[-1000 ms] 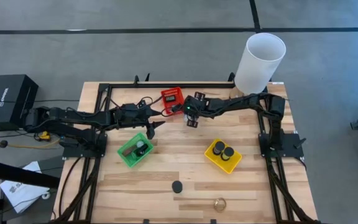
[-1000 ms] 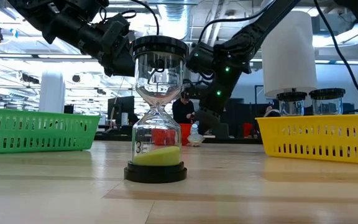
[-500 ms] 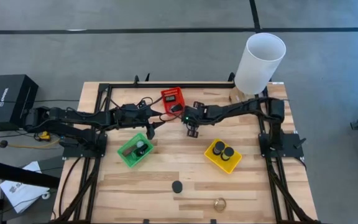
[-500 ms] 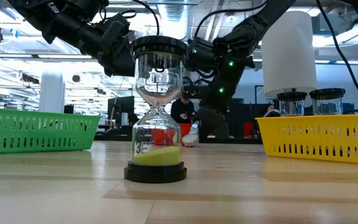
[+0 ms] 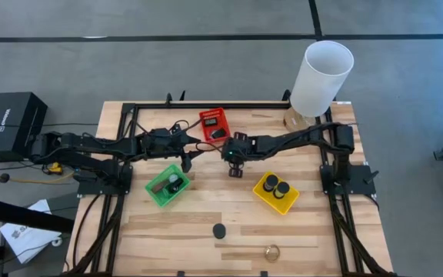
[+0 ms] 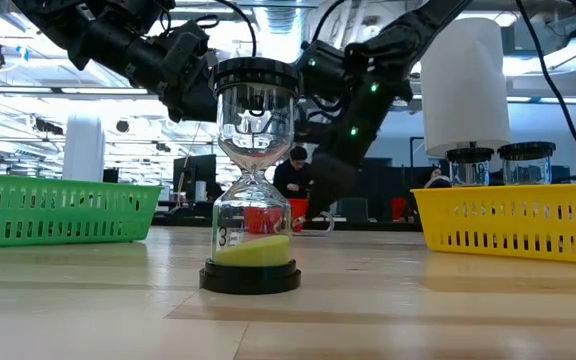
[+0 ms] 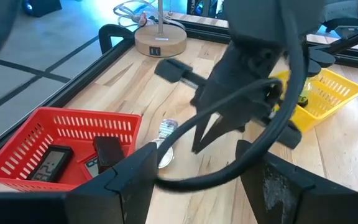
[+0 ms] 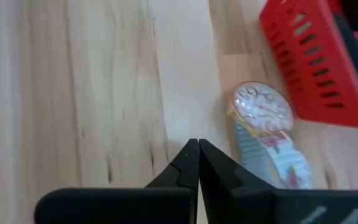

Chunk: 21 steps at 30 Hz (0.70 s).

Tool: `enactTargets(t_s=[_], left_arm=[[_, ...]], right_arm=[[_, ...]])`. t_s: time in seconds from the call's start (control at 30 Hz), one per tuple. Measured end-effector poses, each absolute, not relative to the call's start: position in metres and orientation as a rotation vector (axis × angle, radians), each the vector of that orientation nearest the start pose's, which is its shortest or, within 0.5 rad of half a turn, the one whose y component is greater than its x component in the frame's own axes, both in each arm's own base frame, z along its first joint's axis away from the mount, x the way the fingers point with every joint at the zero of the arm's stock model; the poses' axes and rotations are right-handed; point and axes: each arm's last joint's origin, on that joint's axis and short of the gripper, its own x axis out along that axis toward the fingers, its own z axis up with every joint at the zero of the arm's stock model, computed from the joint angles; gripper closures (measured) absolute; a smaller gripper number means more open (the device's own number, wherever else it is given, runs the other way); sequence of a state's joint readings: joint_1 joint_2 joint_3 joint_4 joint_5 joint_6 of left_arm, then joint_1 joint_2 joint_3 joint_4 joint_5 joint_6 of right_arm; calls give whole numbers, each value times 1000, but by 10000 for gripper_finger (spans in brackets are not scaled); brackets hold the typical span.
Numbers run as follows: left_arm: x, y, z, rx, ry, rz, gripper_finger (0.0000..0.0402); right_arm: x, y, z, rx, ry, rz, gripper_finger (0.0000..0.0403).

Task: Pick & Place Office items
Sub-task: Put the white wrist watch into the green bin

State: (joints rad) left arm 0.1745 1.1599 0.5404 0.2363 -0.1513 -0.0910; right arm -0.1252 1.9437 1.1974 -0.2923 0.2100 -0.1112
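Over the last second I had swung the right pincer (image 5: pixel 235 171) away from the red basket (image 5: pixel 213 123) toward the front of the counter (image 5: pixel 206 246), and its fingers had gone from slightly parted to pressed together on nothing. In its own wrist view the tips met over bare wood with the wristwatch (image 8: pixel 263 124) lying just beside them, untouched, its gold-rimmed face close against the red basket's wall and its pale strap trailing off. I judged I had closed them to keep the tips narrow, or had simply missed the watch; it lay flat and offered little to pinch. The left pincer (image 5: pixel 187 158) hung on the other side of the red basket, above the green basket (image 5: pixel 154 198), fingers spread and empty, waiting out of the way. The red basket already held a small black clock and a dark block, so I took it as one drop-off. The hourglass (image 6: pixel 256 190) stood upright on the counter, far from the red basket, toward the front edge, with a gold round piece (image 5: pixel 271 251) farther along that edge; neither had been collected.
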Motion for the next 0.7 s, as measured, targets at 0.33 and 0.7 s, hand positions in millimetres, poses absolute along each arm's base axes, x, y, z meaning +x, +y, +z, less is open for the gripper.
enactTargets(t_s=[0.33, 0.7], left_arm=[[234, 46, 217, -93, 363, 341, 189], [234, 46, 217, -93, 358, 341, 189]], right_arm=[[373, -52, 176, -232, 1024, -288, 392], [370, -58, 169, -274, 1079, -327, 244]])
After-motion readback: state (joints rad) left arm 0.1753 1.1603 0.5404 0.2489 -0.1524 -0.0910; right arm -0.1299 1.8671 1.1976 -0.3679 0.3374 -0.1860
